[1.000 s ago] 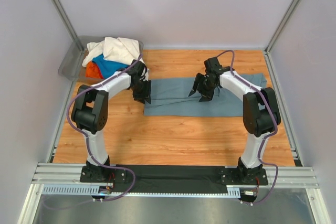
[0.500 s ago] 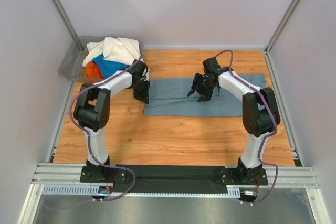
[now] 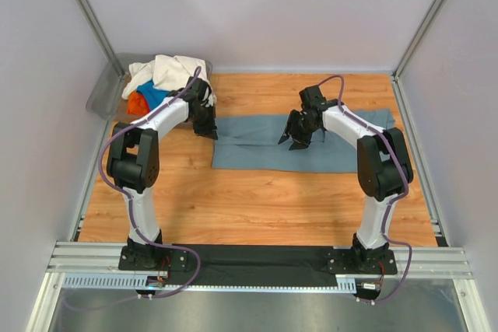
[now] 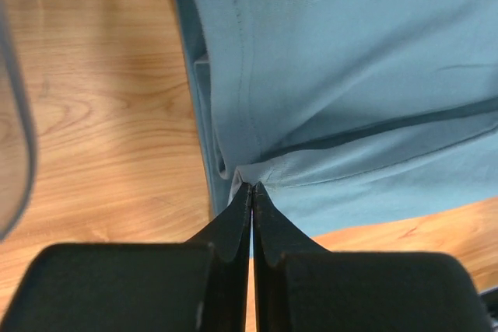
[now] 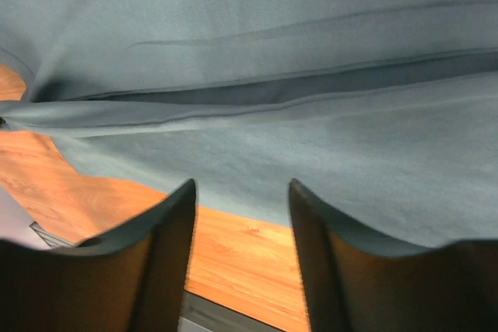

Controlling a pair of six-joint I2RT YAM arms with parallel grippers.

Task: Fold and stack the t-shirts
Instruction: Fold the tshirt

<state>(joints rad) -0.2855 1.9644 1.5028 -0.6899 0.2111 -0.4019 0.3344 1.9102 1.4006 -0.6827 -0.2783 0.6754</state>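
One slate t-shirt (image 3: 264, 153), left hand (image 4: 250, 192) pinching edge, right hand (image 5: 241, 192) spread

Bare worktop (image 3: 257, 200) lies open in front of the grey shirt (image 3: 257, 153), across its whole width. At the back left, the bin (image 3: 103, 95) and its heaped shirts (image 3: 171, 71) crowd the left arm (image 3: 167, 118). Walls (image 3: 272, 13) close three sides.

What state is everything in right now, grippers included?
grey-blue t-shirt: spread on the table, partly folded, left edge pinched.
left gripper: shut on the grey-blue t-shirt's edge.
right gripper: open above that shirt, holding nothing.
other t-shirts: unfolded, heaped in the bin.
bin: upright, holding that heap.
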